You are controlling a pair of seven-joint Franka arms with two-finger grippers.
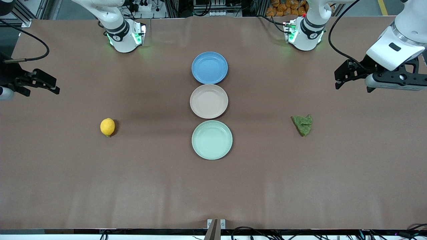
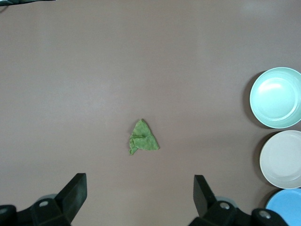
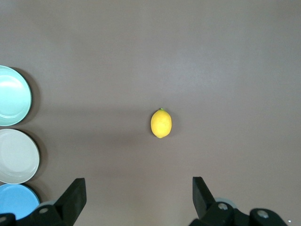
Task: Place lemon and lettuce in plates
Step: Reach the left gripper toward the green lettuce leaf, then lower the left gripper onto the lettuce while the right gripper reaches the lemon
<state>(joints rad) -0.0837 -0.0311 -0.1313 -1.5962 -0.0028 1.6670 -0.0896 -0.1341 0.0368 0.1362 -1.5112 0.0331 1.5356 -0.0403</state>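
The yellow lemon [image 1: 107, 127] lies on the brown table toward the right arm's end; it shows in the right wrist view [image 3: 161, 123]. The dark-green lettuce [image 1: 303, 124] lies toward the left arm's end and shows in the left wrist view [image 2: 143, 138]. The beige-pink plate [image 1: 208, 101] and the mint green plate [image 1: 211, 139] sit empty at the table's middle, the mint one nearer the front camera. My left gripper [image 1: 340, 77] hangs open and empty above the table at the left arm's end. My right gripper [image 1: 50, 85] hangs open and empty at the right arm's end.
An empty blue plate [image 1: 209, 67] sits in line with the other two, farthest from the front camera. All three plates also show at the edge of the left wrist view [image 2: 276, 97] and the right wrist view [image 3: 11, 95].
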